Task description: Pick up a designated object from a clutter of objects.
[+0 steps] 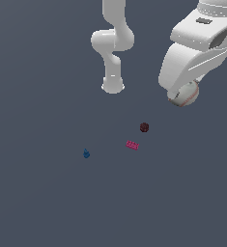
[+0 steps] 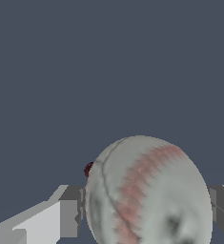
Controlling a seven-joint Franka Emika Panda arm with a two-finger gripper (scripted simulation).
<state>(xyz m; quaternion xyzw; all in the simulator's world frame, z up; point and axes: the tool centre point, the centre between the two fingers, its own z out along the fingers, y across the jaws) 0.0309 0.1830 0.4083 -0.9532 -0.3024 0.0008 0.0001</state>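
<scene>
The off-white ball (image 1: 184, 94) with reddish seam lines sits between the fingers of my gripper (image 1: 181, 96) at the exterior view's upper right. In the wrist view the ball (image 2: 149, 190) fills the space between the two grey fingers (image 2: 70, 209), which press on its two sides. My gripper (image 2: 147, 217) is shut on it. The dark maroon cube (image 1: 144, 127), the magenta studded brick (image 1: 132, 145) and the blue cone-like piece (image 1: 86, 154) lie on the floor apart from the ball. A sliver of the maroon cube (image 2: 88, 169) peeks out behind the ball.
The arm's white base and links (image 1: 113, 48) stand at the top middle of the exterior view. The dark grey floor (image 1: 47, 202) stretches around the small objects.
</scene>
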